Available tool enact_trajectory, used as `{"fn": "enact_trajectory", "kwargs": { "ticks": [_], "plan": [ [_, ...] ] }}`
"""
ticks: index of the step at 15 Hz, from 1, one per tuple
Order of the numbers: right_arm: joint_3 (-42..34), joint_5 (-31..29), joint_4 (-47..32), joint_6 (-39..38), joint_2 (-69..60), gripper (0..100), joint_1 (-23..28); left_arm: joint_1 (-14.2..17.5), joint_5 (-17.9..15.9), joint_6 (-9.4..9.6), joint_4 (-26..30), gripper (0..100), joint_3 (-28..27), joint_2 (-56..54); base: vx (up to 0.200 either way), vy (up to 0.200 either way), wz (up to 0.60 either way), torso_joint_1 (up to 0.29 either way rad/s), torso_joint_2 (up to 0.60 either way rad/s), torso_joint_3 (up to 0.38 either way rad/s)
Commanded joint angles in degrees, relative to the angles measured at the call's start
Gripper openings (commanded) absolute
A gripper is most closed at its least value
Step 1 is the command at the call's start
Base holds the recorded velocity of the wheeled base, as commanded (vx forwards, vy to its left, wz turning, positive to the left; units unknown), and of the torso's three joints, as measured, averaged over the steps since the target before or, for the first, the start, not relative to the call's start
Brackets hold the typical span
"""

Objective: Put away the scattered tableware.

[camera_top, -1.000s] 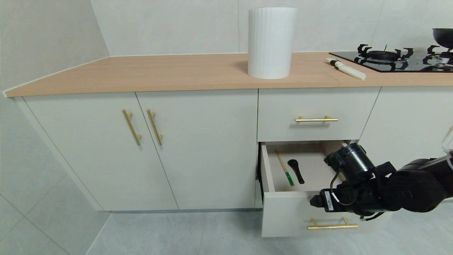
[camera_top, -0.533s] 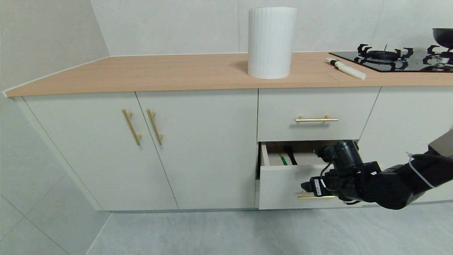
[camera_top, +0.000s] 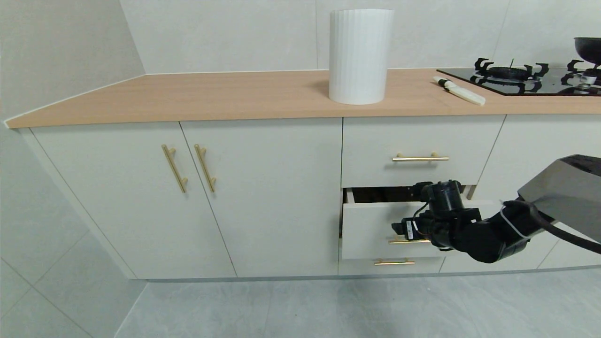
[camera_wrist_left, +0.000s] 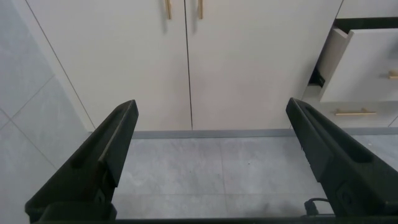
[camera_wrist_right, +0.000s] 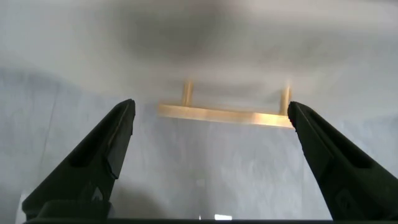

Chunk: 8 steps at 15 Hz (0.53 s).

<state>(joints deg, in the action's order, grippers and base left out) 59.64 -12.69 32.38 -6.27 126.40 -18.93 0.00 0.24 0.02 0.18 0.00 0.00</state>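
While the middle drawer (camera_top: 368, 230) stands out only a little from the cabinet front, a thin dark gap shows along its top edge, and what lies inside cannot be made out. Above it sits a shut drawer (camera_top: 418, 138) with a gold bar, and below it a lower front (camera_top: 357, 267) with a shorter gold bar. On the wooden counter (camera_top: 211, 96) a tall white ribbed canister (camera_top: 359, 56) stands upright, its inside hidden from this angle. A knife (camera_top: 458, 90) in a pale sheath lies flat on the counter between the canister and the black stove (camera_top: 516, 77), close to the stove's edge and apart from the canister. A dark pan (camera_top: 589, 49) sits on the stove at the far right. The right arm stretches low across the cabinet from the right, its wrist level with the middle drawer. The right gripper (camera_wrist_right: 209, 107) faces the drawer front with its fingers spread wide, holding nothing, and the gold handle (camera_wrist_right: 249, 117) lies across the space between them just ahead. The left gripper (camera_wrist_left: 211, 104) hangs low over the grey floor (camera_wrist_left: 205, 168), facing the double cupboard doors (camera_wrist_left: 186, 56), its fingers likewise spread and empty.
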Motion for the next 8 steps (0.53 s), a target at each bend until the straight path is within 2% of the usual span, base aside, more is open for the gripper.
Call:
{"fn": "enact_trajectory", "kwargs": {
  "ticks": [1, 6, 8],
  "plan": [
    [3.6, 0.1, 0.1, 0.0, 2.9, 100, 1.0, 0.0, 0.0, -0.02, 0.0, 100, 0.0, 0.0, 0.000, 0.000, 0.00, 0.000, 0.00, 0.000],
    [10.1, -0.6, 0.1, -0.4, 6.5, 100, 1.7, 0.0, 0.0, -0.02, 0.0, 100, 0.0, 0.0, 0.000, 0.000, 0.00, 0.000, 0.00, 0.000],
    [12.7, -2.6, 0.4, -1.0, 7.6, 100, 2.7, 0.0, 0.0, -0.02, 0.0, 100, 0.0, 0.0, 0.000, 0.000, 0.00, 0.000, 0.00, 0.000]
  ]
}}
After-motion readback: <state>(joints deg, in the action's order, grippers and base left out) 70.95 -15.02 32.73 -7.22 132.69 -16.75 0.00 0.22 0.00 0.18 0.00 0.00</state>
